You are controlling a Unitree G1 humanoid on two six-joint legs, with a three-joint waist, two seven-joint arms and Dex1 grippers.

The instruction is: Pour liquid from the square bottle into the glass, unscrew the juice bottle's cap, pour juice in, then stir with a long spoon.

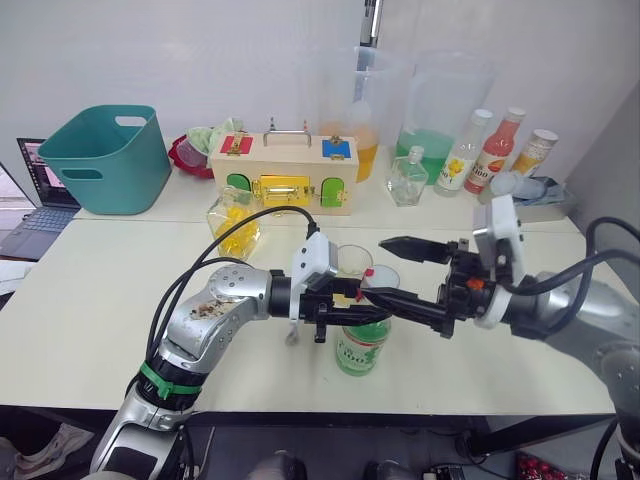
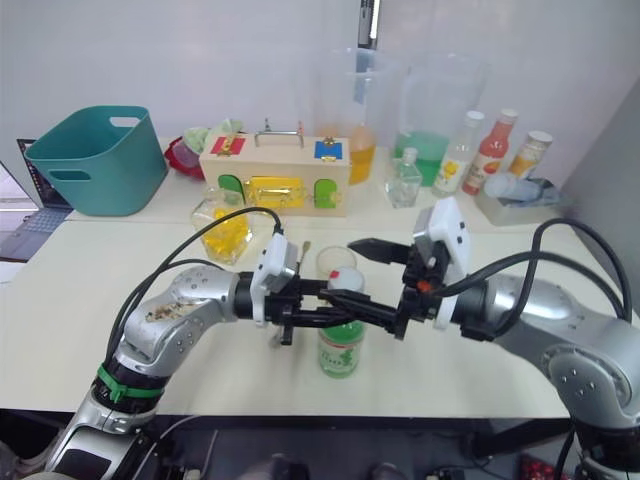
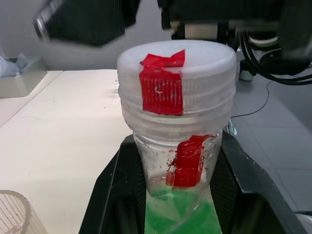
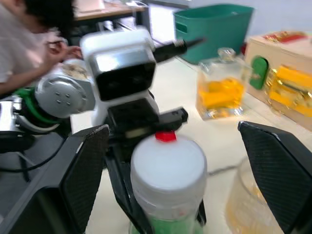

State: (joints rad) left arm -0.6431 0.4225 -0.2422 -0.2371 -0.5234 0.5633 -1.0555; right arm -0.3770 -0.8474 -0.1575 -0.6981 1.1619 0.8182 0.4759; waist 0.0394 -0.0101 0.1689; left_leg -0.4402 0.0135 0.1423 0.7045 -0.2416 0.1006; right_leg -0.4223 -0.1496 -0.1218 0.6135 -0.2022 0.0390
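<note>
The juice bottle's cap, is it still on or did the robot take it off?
Still on. The juice bottle's cap sits on the juice bottle, which the left claw grips; the open right claw straddles it.

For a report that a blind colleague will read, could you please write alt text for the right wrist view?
The right gripper is open, its two black fingers standing on either side of the juice bottle's cap, which is white with a red mark at its edge. Behind the cap, the left gripper holds the juice bottle; farther back stands the square bottle with yellow liquid.
</note>
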